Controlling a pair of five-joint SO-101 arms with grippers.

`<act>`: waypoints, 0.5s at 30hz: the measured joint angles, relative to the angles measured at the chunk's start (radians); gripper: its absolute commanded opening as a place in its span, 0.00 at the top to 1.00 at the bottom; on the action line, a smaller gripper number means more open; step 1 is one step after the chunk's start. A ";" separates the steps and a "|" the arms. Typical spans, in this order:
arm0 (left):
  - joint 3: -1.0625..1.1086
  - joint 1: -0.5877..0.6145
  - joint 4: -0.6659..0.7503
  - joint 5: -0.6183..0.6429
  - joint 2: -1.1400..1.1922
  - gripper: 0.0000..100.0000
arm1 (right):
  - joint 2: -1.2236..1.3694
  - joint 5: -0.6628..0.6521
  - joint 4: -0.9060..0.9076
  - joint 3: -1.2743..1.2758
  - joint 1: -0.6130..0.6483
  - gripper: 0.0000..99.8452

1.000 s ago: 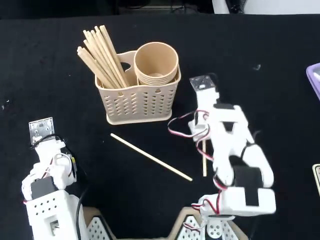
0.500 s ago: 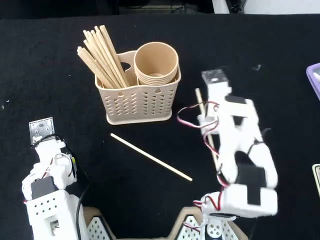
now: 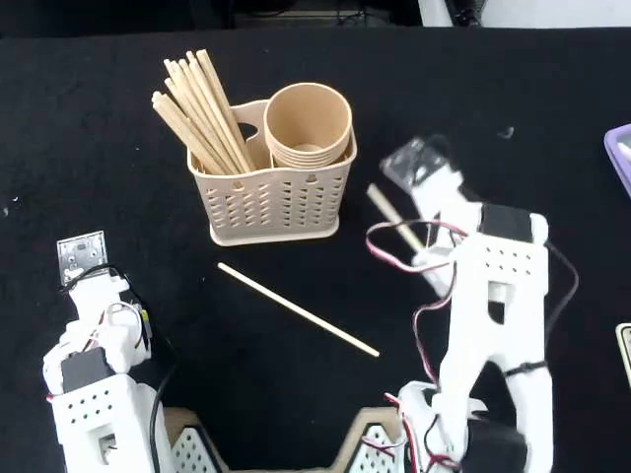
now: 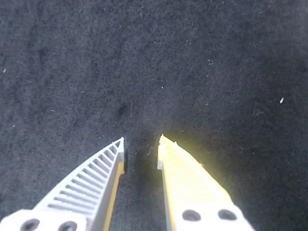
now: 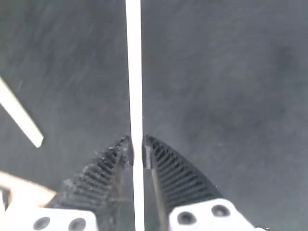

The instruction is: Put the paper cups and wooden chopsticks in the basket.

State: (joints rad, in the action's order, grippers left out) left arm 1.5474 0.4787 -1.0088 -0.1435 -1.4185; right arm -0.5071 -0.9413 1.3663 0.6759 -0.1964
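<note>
A beige slotted basket (image 3: pixel 272 200) stands at the back of the black table, holding a stack of paper cups (image 3: pixel 308 123) and a bundle of wooden chopsticks (image 3: pixel 197 110). One loose chopstick (image 3: pixel 299 309) lies slanted in front of the basket; its end (image 5: pixel 20 118) also appears in the right wrist view. My right gripper (image 3: pixel 426 252) (image 5: pixel 137 145) is shut on another chopstick (image 3: pixel 394 218) (image 5: pixel 133 72), held above the table to the right of the basket. My left gripper (image 4: pixel 141 142) hangs over bare cloth at the front left, fingers slightly apart with nothing between them.
A purple object (image 3: pixel 621 153) pokes in at the right edge of the table. The left arm's body (image 3: pixel 94 365) sits at the front left corner. Black cloth lies between the basket and both arms.
The right arm has risen and swung right with the chopstick, which now slants with its far end toward the basket. The left arm has not moved.
</note>
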 measured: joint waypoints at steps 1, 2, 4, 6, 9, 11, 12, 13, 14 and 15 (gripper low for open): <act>0.000 0.000 0.000 0.000 0.000 0.87 | -0.017 -0.041 0.008 0.021 0.000 0.99; 0.000 0.000 0.000 0.000 0.000 0.87 | -0.032 -0.080 0.014 0.044 0.000 0.99; 0.000 0.000 0.000 0.000 0.000 0.87 | -0.063 -0.149 0.018 0.095 0.000 0.99; 0.000 0.000 0.000 0.000 0.000 0.87 | -0.097 -0.212 0.021 0.144 0.000 0.99; 0.000 0.000 0.000 0.000 0.000 0.87 | -0.140 -0.265 0.021 0.222 0.017 0.99; 0.000 0.000 0.000 0.000 0.000 0.87 | -0.158 -0.275 0.021 0.275 0.069 0.99; 0.000 0.000 0.000 0.000 0.000 0.87 | -0.158 -0.275 0.021 0.295 0.107 0.99; 0.000 0.000 0.000 0.000 0.000 0.87 | -0.158 -0.275 0.021 0.313 0.149 0.99; 0.000 0.000 0.000 0.000 0.000 0.87 | -0.158 -0.265 0.017 0.327 0.189 0.99; 0.000 0.000 0.000 0.000 0.000 0.87 | -0.158 -0.233 0.000 0.338 0.233 0.99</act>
State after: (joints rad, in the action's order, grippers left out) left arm 1.5474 0.4787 -1.0088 -0.1435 -1.4185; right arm -0.6651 -1.1745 1.3663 1.0134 0.0368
